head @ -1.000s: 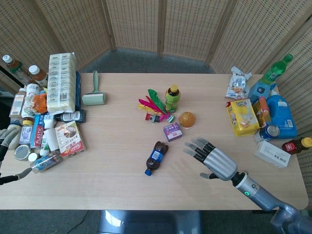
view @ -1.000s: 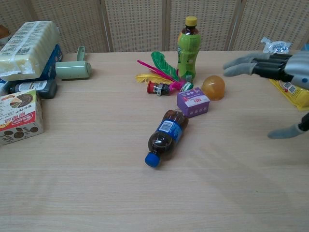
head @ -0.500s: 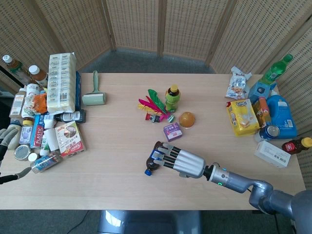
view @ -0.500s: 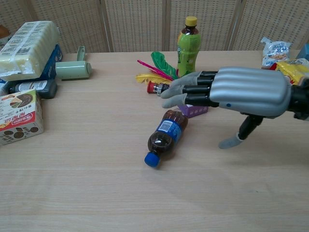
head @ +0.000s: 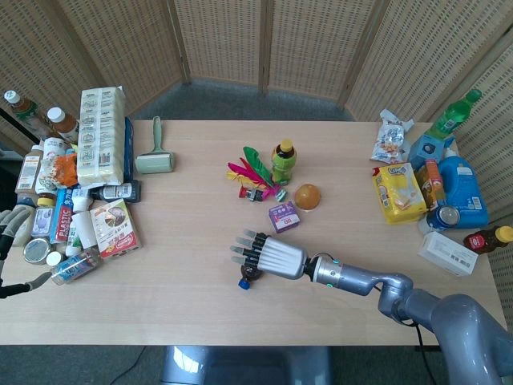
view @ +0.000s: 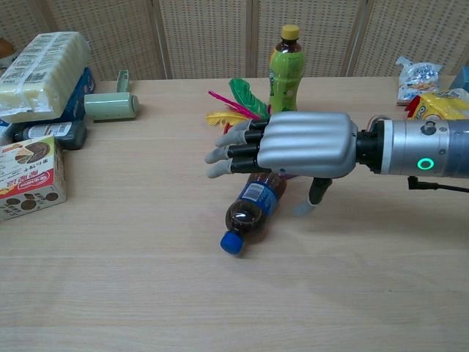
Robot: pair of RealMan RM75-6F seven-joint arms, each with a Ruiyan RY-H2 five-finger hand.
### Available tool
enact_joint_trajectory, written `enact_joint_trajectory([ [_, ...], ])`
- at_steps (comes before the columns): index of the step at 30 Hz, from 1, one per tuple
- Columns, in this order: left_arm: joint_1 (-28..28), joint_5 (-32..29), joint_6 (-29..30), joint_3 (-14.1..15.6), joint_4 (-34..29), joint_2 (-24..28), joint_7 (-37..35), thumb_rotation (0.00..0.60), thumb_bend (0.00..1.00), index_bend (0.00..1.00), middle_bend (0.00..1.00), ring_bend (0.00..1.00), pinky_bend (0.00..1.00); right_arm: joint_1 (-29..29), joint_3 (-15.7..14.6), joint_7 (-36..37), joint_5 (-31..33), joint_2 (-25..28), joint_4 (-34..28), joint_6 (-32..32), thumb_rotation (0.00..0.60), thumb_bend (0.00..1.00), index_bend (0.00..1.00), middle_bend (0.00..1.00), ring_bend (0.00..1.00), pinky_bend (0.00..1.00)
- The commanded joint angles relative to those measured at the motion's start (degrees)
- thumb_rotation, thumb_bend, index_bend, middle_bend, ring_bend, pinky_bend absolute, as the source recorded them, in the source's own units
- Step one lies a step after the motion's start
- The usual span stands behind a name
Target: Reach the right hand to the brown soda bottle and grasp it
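The brown soda bottle (view: pixel 248 215) lies on its side near the table's middle, blue cap (head: pixel 244 282) toward the front edge. My right hand (view: pixel 293 144) hovers directly over it, palm down, fingers spread and pointing left, thumb hanging beside the bottle's right side. From the head view the right hand (head: pixel 268 254) covers most of the bottle, and only the cap end shows. Nothing is held. My left hand (head: pixel 11 220) sits at the far left edge by the clutter, fingers open and apparently holding nothing; the chest view does not show it.
A purple box (head: pixel 283 216), orange ball (head: pixel 307 196), green bottle (view: pixel 284 63) and coloured feathers (view: pixel 236 108) lie just behind the bottle. Boxes and bottles crowd the left edge (head: pixel 88 216); snack packs and bottles line the right edge (head: pixel 425 188).
My right hand has swept left from the table's right side to above the bottle, now covering it. The bottle has not moved.
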Motion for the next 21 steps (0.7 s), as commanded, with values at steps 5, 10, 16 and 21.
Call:
enact_joint_trajectory([
  [5, -0.02, -0.33, -0.27, -0.15, 0.14, -0.01, -0.14, 0.600, 0.00, 0.00, 0.00, 0.00, 0.00, 2.65, -1.52, -2.87, 1.01, -2.52, 3.95, -2.52, 0.600, 0.07, 0.00, 0.00, 0.00, 0.00],
  [10, -0.13, -0.53, -0.72, -0.17, 0.26, -0.09, -0.20, 0.600, 0.00, 0.00, 0.00, 0.00, 0.00, 3.62, -2.35, -3.38, 2.41, -3.72, 5.93, -3.87, 0.600, 0.07, 0.00, 0.00, 0.00, 0.00],
  [16, -0.17, -0.79, -0.99, -0.25, 0.43, -0.19, -0.13, 0.600, 0.00, 0.00, 0.00, 0.00, 0.00, 4.69, -4.10, -3.33, 3.16, -4.51, 7.46, -5.14, 0.600, 0.10, 0.00, 0.00, 0.00, 0.00],
  [21, -0.26, -1.00, -1.32, -0.31, 0.56, -0.30, -0.12, 0.600, 0.00, 0.00, 0.00, 0.00, 0.00, 5.50, -6.12, -4.04, 2.97, -4.66, 7.74, -6.52, 0.600, 0.11, 0.00, 0.00, 0.00, 0.00],
])
